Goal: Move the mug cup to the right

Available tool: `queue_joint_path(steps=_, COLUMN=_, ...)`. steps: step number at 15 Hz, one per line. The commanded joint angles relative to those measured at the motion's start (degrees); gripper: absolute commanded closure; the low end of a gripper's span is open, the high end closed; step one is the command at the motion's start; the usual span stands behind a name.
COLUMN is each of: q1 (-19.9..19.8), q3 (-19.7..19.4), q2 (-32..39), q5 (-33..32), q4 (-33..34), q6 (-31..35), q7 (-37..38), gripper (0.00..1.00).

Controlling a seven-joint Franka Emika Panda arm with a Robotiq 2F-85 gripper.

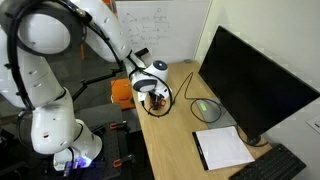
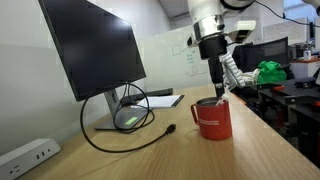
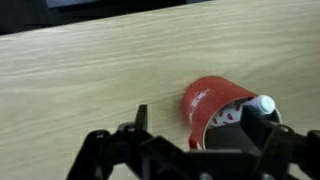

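A red mug (image 2: 213, 120) with a white, red-patterned object inside stands upright on the wooden desk (image 2: 180, 155). It also shows in the wrist view (image 3: 210, 100) and, mostly hidden by the gripper, in an exterior view (image 1: 158, 101). My gripper (image 2: 218, 92) points straight down over the mug, shown in the other exterior view too (image 1: 153, 94). In the wrist view the gripper (image 3: 200, 120) is open: one finger is above the mug's opening, the other is outside the mug wall, apart from it.
A black monitor (image 2: 95, 45) stands on the desk behind the mug, with a looped black cable (image 2: 120, 125) at its base. A white power strip (image 2: 25, 155), a paper pad (image 1: 222, 147), a keyboard (image 1: 282, 165) and an orange object (image 1: 121, 92) beside the desk are nearby.
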Motion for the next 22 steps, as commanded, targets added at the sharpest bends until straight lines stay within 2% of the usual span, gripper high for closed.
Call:
queue_joint_path(steps=1, q1=1.35, q3=-0.68, q2=4.08, q5=-3.81, q4=3.21, q6=2.5, q7=5.87, gripper=0.0)
queue_joint_path(steps=3, q1=2.06, q3=-1.54, q2=5.84, q5=-6.29, q4=4.83, q6=2.44, q7=8.7, gripper=0.0)
queue_joint_path(steps=4, q1=2.35, q3=-2.04, q2=6.8, q5=-7.61, q4=5.57, q6=2.2, q7=9.77, gripper=0.05)
queue_joint_path(steps=5, q1=2.76, q3=-2.76, q2=7.51, q5=-9.18, q4=6.16, q6=1.6, q7=10.76, gripper=0.24)
queue_joint_path(steps=7, q1=3.47, q3=-3.92, q2=8.79, q5=-11.42, q4=6.86, q6=1.15, q7=11.88, gripper=0.31)
queue_joint_path(steps=8, q1=3.63, q3=-4.16, q2=9.25, q5=-11.72, q4=7.04, q6=0.95, q7=11.81, gripper=0.37)
queue_joint_path(steps=16, q1=4.14, q3=-4.62, q2=10.31, q5=-11.69, q4=7.64, q6=0.56, q7=10.56, gripper=0.99)
queue_joint_path(steps=22, q1=3.38, q3=-4.05, q2=9.01, q5=-10.53, q4=7.21, q6=0.01, q7=9.15, gripper=0.98)
